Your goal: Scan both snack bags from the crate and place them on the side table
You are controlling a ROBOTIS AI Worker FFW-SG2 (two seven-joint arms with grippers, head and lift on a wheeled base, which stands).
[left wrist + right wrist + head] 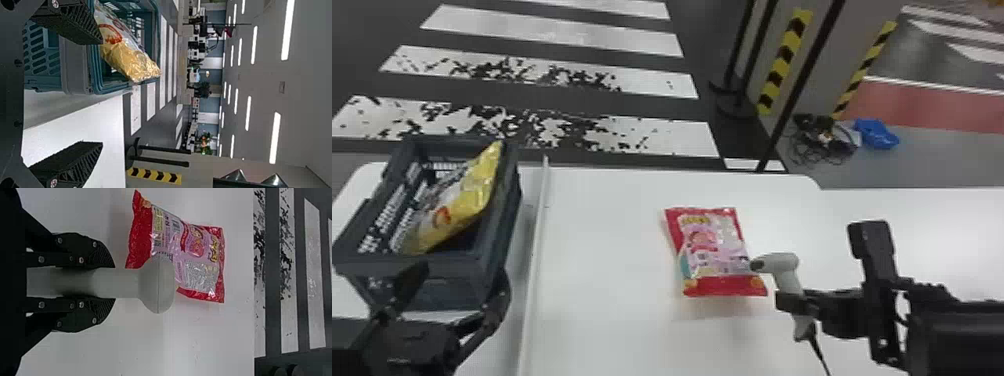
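- Crate (pixel 494 267): dark, on the white table (pixel 602 280), at its left.
- Yellow bag (pixel 474 192): in the crate, slanting, its far end up near the far right corner of the rim.
- Left gripper (pixel 463 281): at the crate's near side, fingers spread wide with nothing between them; whether they touch the crate, I cannot tell.
- Strip (pixel 534 250): white, running near to far along the table, between crate and red bag.
- Crosswalk (pixel 552 35): white bars on the dark floor past the table.
- Red bag (pixel 717 250): flat on the table, right of the strip, red at both ends with pink and lilac between.
- Scanner (pixel 784 265): pale grey, upright, its head turned left to the red bag's right edge; whether they touch, I cannot tell.
- Right gripper (pixel 794 302): narrow, its fingers closed around the scanner's handle from both sides.
- Cord (pixel 818 350): dark, running from the foot of the handle toward the near edge of the head view.
- Cables (pixel 824 140): tangled on the floor, by something blue (pixel 877 135).
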